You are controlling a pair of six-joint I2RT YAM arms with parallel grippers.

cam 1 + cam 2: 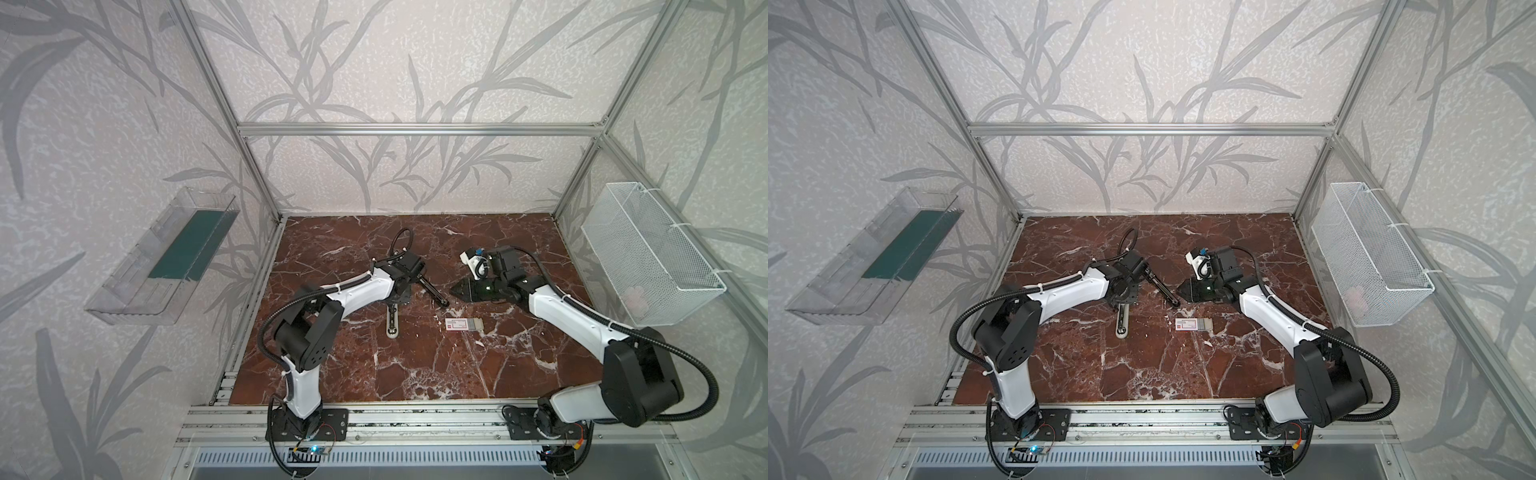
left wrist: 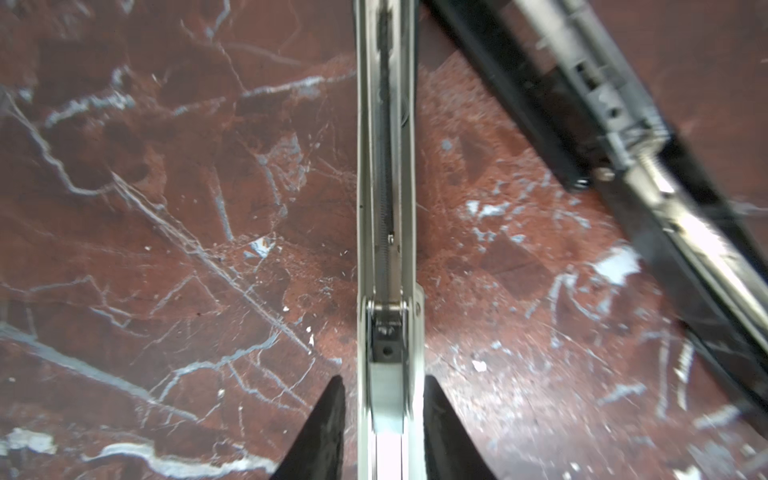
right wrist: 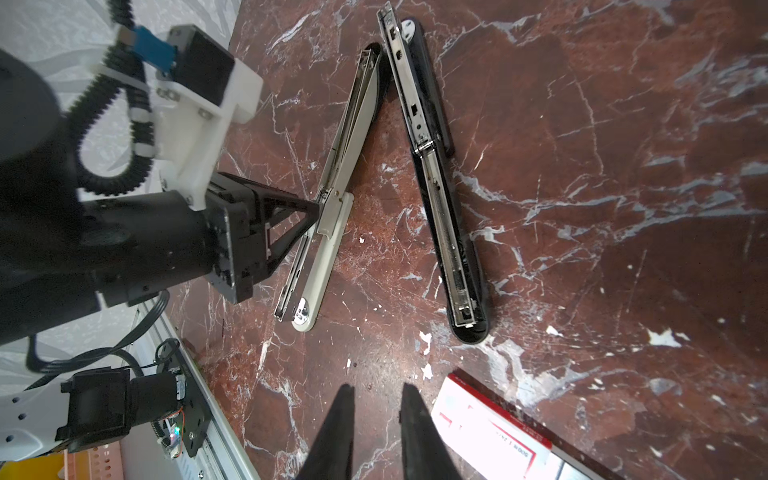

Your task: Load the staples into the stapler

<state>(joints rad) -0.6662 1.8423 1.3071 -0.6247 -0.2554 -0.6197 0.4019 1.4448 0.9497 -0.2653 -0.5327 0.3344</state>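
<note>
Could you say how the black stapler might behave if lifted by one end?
The black stapler lies unfolded at its hinge, so the free half would probably swing. Pushed, it likely slides on the smooth marble table.

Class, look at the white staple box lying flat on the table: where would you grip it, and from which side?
Probably across its two long edges, coming down from above. The box lies flat and thin, so only those narrow sides can be pinched. Grip the white part, not the grey tray poking out one end.
</note>
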